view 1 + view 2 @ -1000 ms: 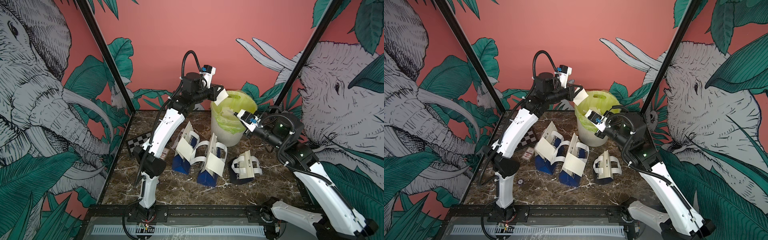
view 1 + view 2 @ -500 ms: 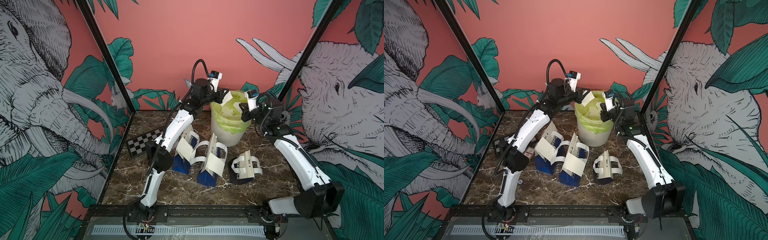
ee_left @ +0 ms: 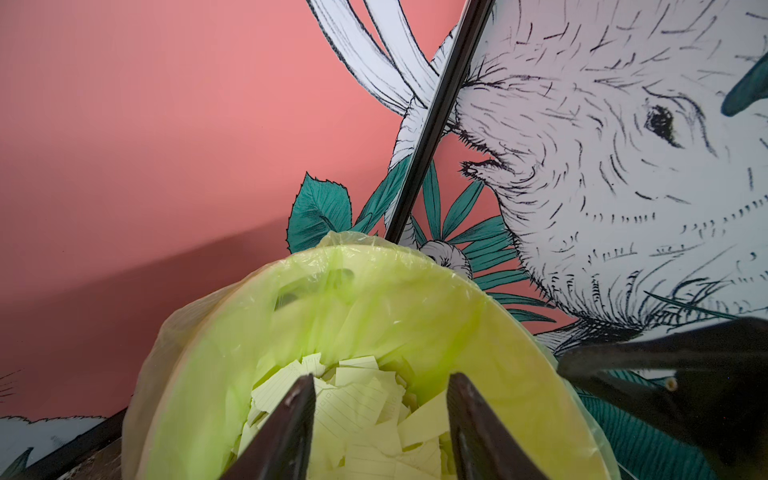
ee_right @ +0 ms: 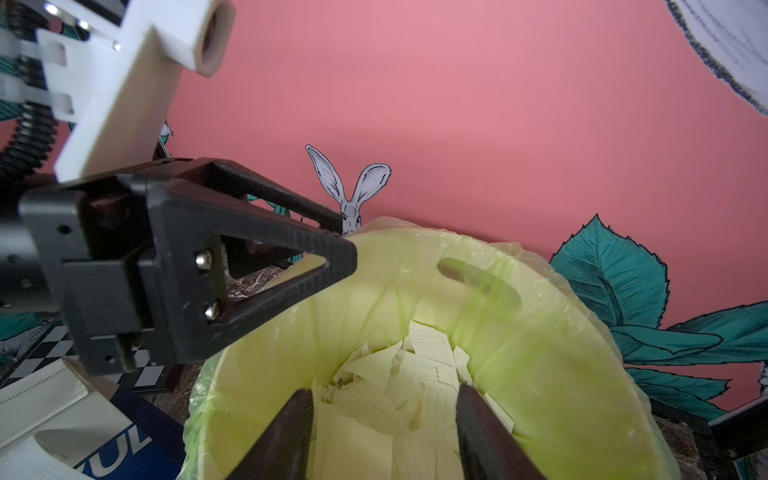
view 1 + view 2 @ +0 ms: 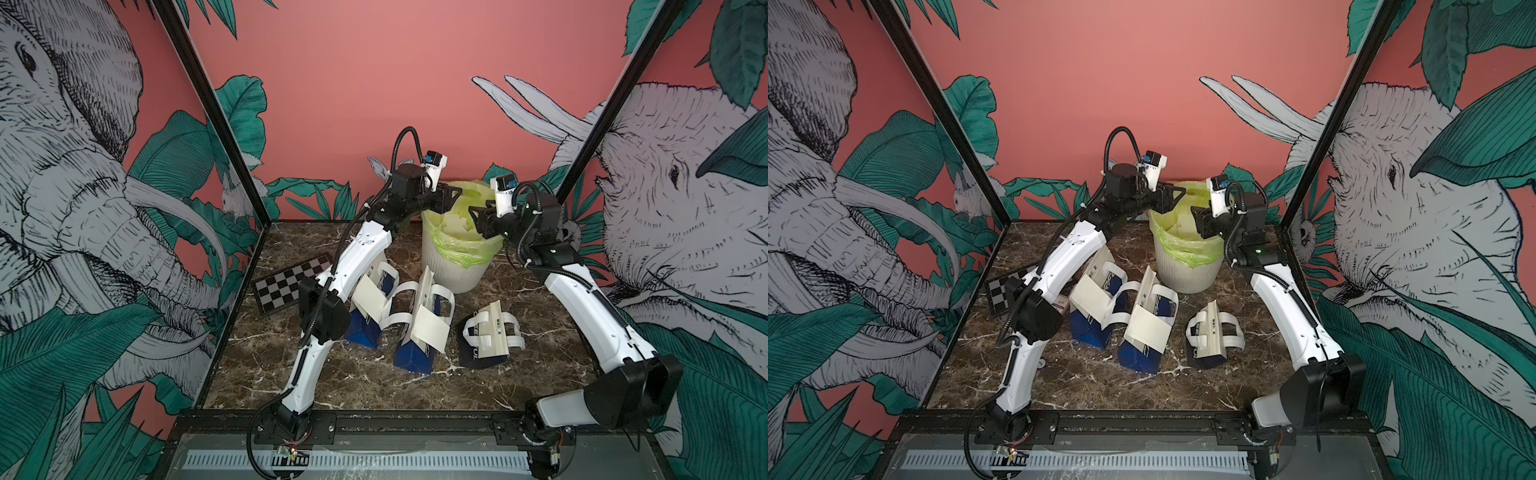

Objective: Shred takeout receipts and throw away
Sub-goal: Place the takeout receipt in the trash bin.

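Takeout receipts [image 5: 430, 330] are in two places in both top views. One slip [image 5: 370, 301] lies on the left of the blue bags [image 5: 409, 359], one on the middle bag, both in front of the bin [image 5: 457, 274]. Torn pieces [image 5: 455, 224] lie inside the green-lined bin. The left gripper [image 5: 451, 195] and the right gripper [image 5: 478, 216] hang over the bin's mouth, facing each other, near but apart.

In the left wrist view the left gripper [image 3: 381, 376] is released, with nothing between its jaws; torn pieces [image 3: 353, 415] with printed lines fill the bin under it.

In the right wrist view the right gripper [image 4: 384, 388] is also released and empty above the same pieces [image 4: 415, 399], and the left gripper [image 4: 343, 239] reaches over the rim.
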Robot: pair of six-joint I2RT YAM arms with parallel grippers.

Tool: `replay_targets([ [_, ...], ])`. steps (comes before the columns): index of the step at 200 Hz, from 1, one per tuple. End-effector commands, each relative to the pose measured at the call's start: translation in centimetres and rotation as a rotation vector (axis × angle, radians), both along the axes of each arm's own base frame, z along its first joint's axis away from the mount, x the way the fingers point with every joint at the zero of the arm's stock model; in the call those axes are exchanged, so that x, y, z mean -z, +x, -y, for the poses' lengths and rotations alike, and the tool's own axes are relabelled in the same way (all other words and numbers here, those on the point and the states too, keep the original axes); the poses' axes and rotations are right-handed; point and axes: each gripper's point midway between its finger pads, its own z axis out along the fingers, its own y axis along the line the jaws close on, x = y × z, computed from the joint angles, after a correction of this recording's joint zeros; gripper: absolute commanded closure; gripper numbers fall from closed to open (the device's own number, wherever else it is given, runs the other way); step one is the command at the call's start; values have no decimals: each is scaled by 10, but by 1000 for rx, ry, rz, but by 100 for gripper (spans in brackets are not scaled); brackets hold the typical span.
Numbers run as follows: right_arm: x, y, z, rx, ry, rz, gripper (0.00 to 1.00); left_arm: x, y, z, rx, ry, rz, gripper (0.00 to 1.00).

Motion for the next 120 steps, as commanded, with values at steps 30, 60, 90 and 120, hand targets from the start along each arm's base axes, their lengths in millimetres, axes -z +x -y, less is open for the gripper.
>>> replay_targets([
  [30,-34,-27,11,39,89,-7,42,-83,-40,-46,-82,-9,78,46],
  [60,-41,-58,16,55,199,-59,38,-94,-71,-70,-76,52,53,45],
  [90,-42,-93,14,59,333,-141,41,-80,-107,-102,-93,155,-26,45],
  [120,-21,-130,-15,-2,331,-245,41,-35,-163,-115,-34,303,-117,45],
])
